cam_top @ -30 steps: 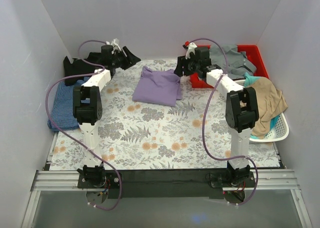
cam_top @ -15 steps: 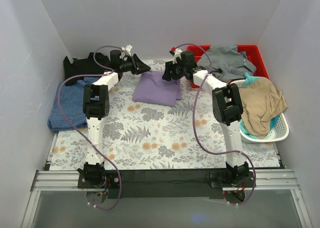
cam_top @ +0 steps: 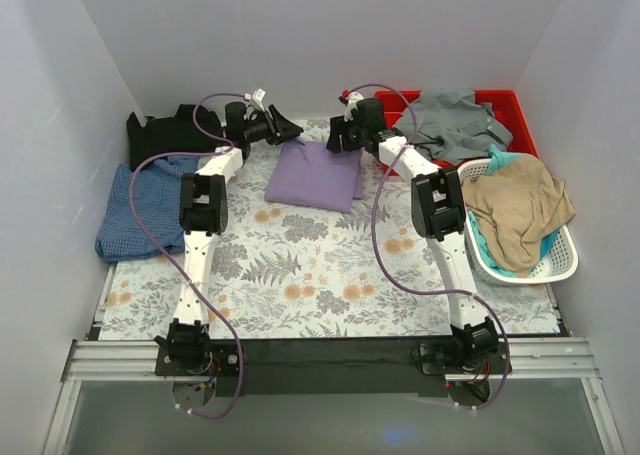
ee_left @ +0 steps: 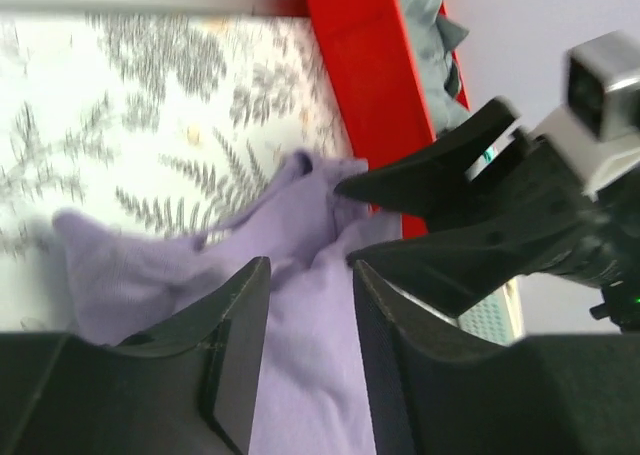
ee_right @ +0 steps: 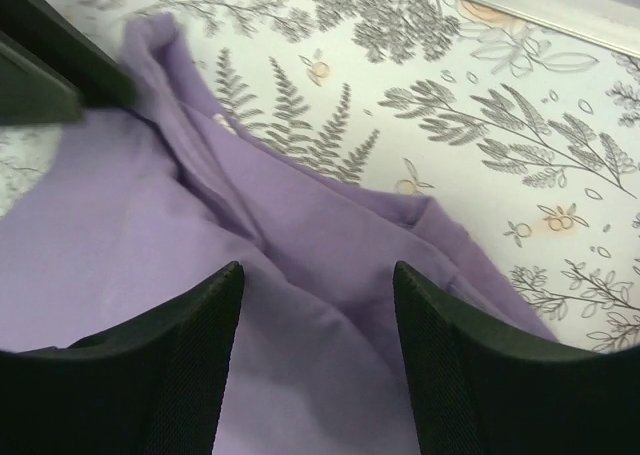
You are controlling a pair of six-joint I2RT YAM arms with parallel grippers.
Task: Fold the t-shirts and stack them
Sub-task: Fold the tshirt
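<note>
T-shirt (cam_top: 315,175) corner beneath right tool (cam_top: 334,142)

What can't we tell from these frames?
- Top view: the far edge of the purple shirt is hidden by the left gripper and right gripper; contact unclear.
- Top view: the black shirt is partly behind the left arm; its folds are unreadable.
- Wrist views: the black shirt and blue shirt are out of frame.
- Basket: contents are buried under the tan cloth.

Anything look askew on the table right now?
The lilac t-shirt is folded, but its far edge is rumpled into raised creases. The black t-shirt lies bunched at the back left; the blue check t-shirt lies across the left edge of the floral mat.
</note>
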